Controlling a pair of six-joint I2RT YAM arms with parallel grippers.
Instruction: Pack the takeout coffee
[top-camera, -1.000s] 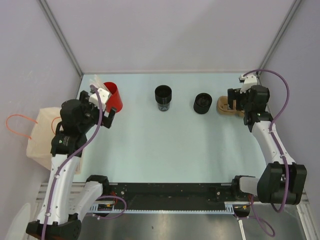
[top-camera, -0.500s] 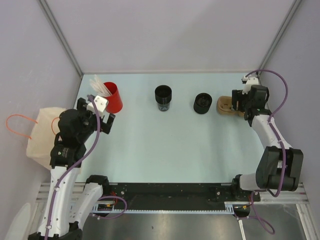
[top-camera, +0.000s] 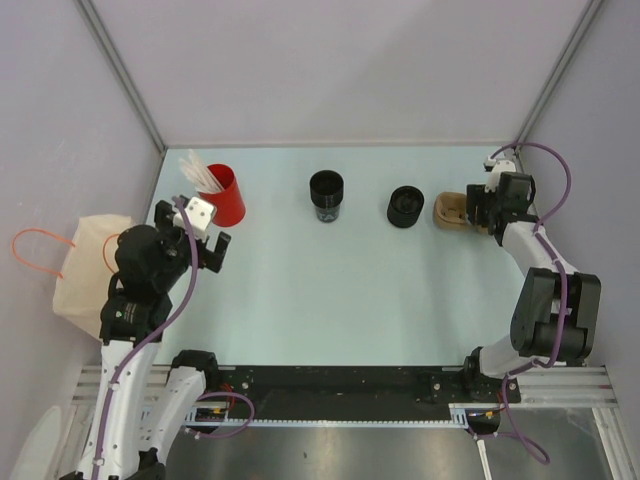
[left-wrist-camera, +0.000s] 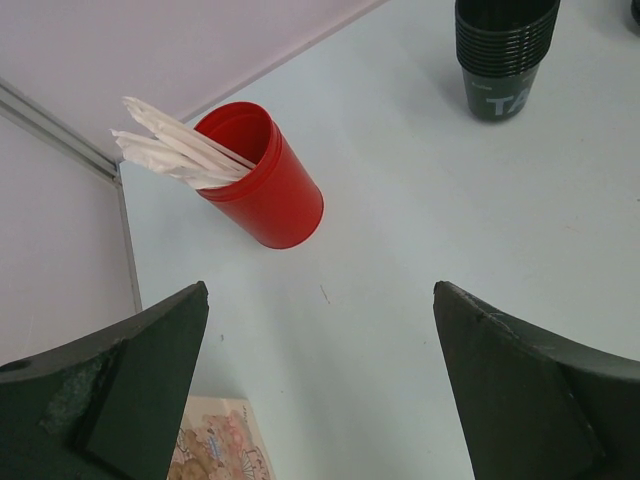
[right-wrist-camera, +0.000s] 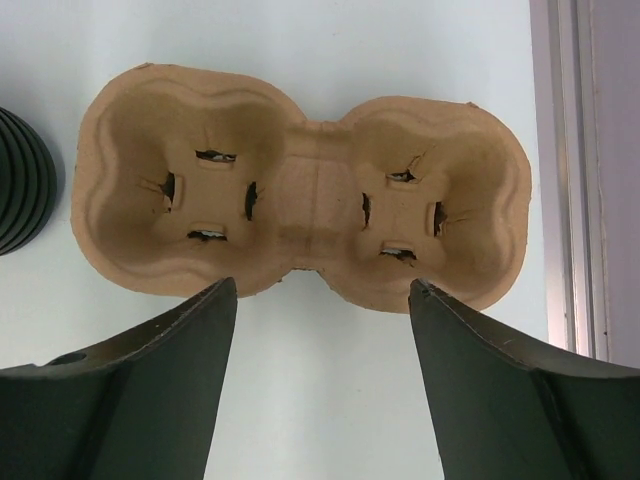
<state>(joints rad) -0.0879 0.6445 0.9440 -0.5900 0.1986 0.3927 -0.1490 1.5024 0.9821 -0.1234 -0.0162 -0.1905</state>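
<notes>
Left arm folded at the left side; left gripper (left-wrist-camera: 320, 300) spread wide, empty, aimed toward red cup (left-wrist-camera: 262, 180). Right arm reaches far right; right gripper (right-wrist-camera: 322, 295) parted, empty, just short of pulp cup carrier (right-wrist-camera: 300, 190). Takeout coffee (top-camera: 326, 193) upright, far centre, well apart from both grippers.
</notes>
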